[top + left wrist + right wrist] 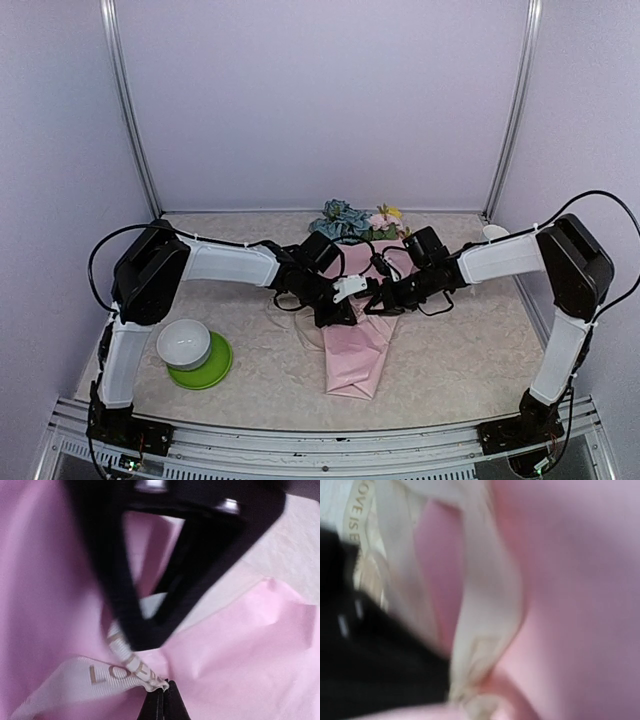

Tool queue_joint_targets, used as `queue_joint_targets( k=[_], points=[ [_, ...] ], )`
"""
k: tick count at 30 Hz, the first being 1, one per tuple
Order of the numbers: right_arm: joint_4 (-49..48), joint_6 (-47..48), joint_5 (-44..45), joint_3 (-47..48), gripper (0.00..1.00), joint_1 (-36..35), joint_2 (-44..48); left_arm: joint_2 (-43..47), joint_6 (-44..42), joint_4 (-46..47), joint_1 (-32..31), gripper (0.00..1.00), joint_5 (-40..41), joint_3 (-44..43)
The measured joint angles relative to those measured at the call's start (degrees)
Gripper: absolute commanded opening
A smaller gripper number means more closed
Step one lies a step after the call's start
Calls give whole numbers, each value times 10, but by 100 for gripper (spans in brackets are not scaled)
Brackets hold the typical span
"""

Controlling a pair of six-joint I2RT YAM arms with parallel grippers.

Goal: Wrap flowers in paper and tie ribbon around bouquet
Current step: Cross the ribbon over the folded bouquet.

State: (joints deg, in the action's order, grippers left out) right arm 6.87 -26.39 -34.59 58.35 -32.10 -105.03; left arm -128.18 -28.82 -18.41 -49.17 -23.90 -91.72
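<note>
Your bouquet (358, 345) lies mid-surface (470, 350), long axis 12 to 6, flowers (350, 218) at 12. The tools meet at its waist: left tool (162, 702) from 9, pinched shut on the ribbon (107, 672), and right tool (380, 297) from 3, shut, its hold blurred. The ribbon reads "LOVE IS".

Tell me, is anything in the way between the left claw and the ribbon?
Nothing visible stands between them. The left claw is shut right on a bend in the ribbon, which lies against the paper.
</note>
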Motion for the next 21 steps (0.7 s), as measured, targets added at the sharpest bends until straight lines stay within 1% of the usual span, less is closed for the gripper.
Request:
queue_joint_targets(
  k=[6, 13, 14, 16, 21],
  points=[
    [15, 18, -4, -13, 0, -7, 26, 15, 0, -57, -10, 0, -61, -6],
    [20, 38, -20, -25, 0, -9, 57, 59, -10, -87, -10, 0, -130, -1],
    [18, 40, -23, -26, 7, -10, 60, 61, -13, -91, -10, 0, -135, -4],
    [17, 42, -28, -29, 15, -10, 66, 61, -17, -97, -10, 0, -145, -5],
    [1, 43, -10, -29, 21, -4, 68, 61, -14, -119, 0, 0, -193, -6]
  ],
)
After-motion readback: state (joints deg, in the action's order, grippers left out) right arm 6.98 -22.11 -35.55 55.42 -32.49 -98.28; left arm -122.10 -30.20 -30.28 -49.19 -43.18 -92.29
